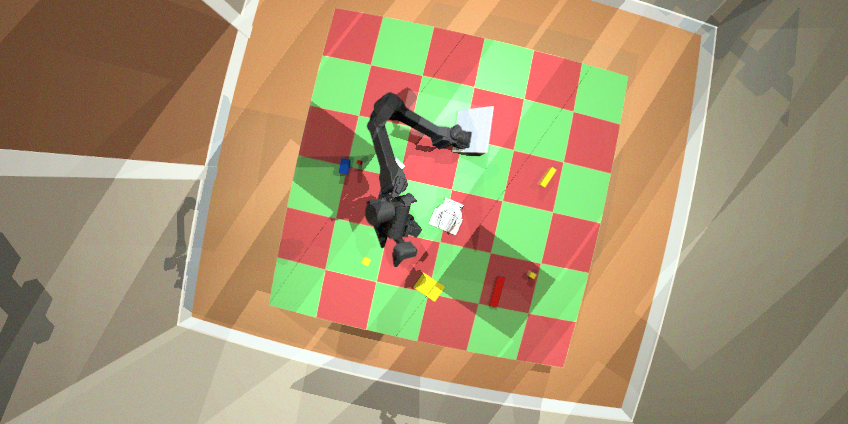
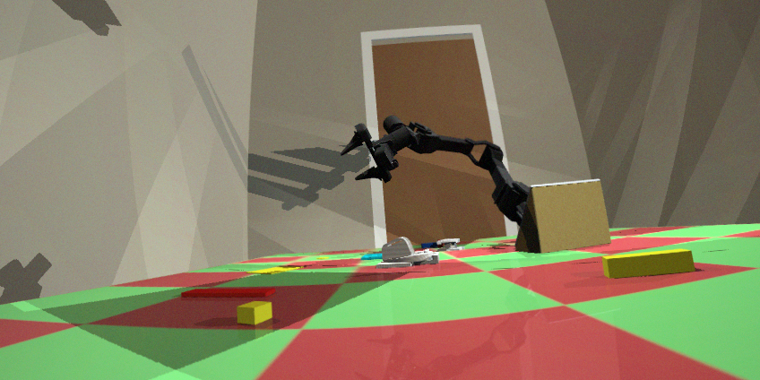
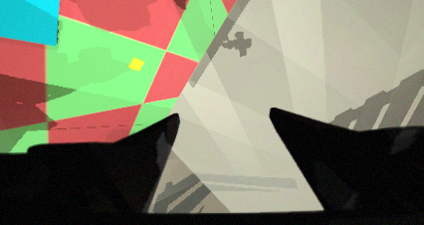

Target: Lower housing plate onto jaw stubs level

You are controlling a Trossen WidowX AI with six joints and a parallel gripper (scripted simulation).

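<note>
A white assembly [image 1: 447, 217] [image 2: 397, 252] lies on the checkered mat, with a rounded part standing up from a flat base in the exterior view. A second white part [image 1: 399, 164] [image 2: 449, 242] lies farther off, mostly hidden under the arm in the top view. Which of them is the housing plate, and how the jaws, pins and stubs sit, is too small to tell. My gripper [image 2: 349, 166] [image 3: 223, 114] is open with nothing between its fingers. It is raised high above the mat, away from both white parts, which are out of the wrist view.
A tan, white-topped block [image 1: 477, 124] [image 2: 570, 216] stands at the arm's base. A cyan piece [image 2: 371, 256] [image 3: 27, 16], a yellow tile [image 1: 429, 286], a small yellow piece [image 1: 365, 261] [image 3: 136, 64], a red bar [image 1: 497, 291], a yellow bar [image 1: 548, 176] and a blue block [image 1: 344, 166] lie around.
</note>
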